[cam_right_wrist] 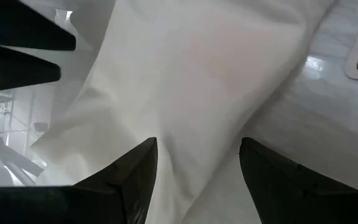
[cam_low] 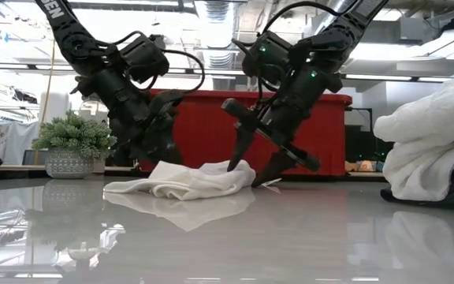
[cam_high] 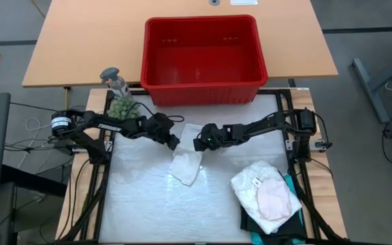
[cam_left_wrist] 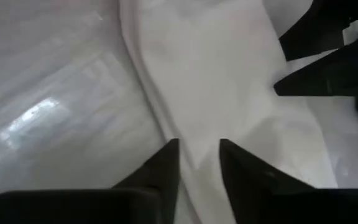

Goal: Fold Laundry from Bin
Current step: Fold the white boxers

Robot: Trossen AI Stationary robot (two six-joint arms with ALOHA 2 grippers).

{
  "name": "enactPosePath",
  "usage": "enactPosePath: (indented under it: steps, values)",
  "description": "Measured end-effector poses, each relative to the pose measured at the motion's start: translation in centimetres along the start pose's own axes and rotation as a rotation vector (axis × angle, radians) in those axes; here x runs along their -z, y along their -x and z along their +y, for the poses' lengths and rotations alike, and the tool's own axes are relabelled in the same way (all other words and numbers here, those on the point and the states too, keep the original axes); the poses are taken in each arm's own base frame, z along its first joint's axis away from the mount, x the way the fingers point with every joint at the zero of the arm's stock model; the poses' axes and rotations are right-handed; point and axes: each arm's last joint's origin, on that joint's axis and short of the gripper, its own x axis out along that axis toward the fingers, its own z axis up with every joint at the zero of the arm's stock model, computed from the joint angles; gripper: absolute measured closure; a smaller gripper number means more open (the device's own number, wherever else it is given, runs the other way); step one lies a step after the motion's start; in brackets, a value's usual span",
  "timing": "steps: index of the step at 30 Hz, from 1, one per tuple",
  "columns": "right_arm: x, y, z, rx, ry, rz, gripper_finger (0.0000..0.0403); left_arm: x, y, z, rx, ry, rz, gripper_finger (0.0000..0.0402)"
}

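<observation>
Folded stack at lower right, the last small cloth under both grippers at centre, the emptied bin at the top of the frame.

In the high view, a pile of folded garments, small pale pink one uppermost on a white textured one, with teal and black edges beneath, lay at the lower right. The small white cloth lay crumpled at centre frame. The left gripper stood at its upper-left edge, fingers narrowly parted, gripping nothing. The right gripper stood at its upper right, fingers spread wide, empty. The red bin at top centre looked empty. Judged so, only this cloth remained to fold.
</observation>
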Motion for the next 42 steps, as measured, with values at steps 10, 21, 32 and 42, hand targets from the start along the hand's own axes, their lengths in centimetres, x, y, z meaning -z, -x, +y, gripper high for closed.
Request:
enactPosePath:
  steps: [10,21,32,42]
  values:
    - [0.1,0.0,-0.1,0.001,0.062,0.019,0.0147,0.4,-0.9,0.4,0.009,0.019,0.041,0.0176]
    - [0.2,-0.1,-0.2,-0.001,0.123,0.037,0.0148,1.0,-2.7,1.8,-0.009,0.111,0.11,0.0202]
    - [-0.1,-0.2,-0.4,-0.016,0.175,0.085,0.0202,1.2,-3.6,2.5,-0.017,0.049,0.111,0.0392]
    - [-0.3,-0.3,-0.6,-0.025,0.265,0.101,0.0377,1.0,-3.8,2.3,0.007,0.067,0.086,0.0401]
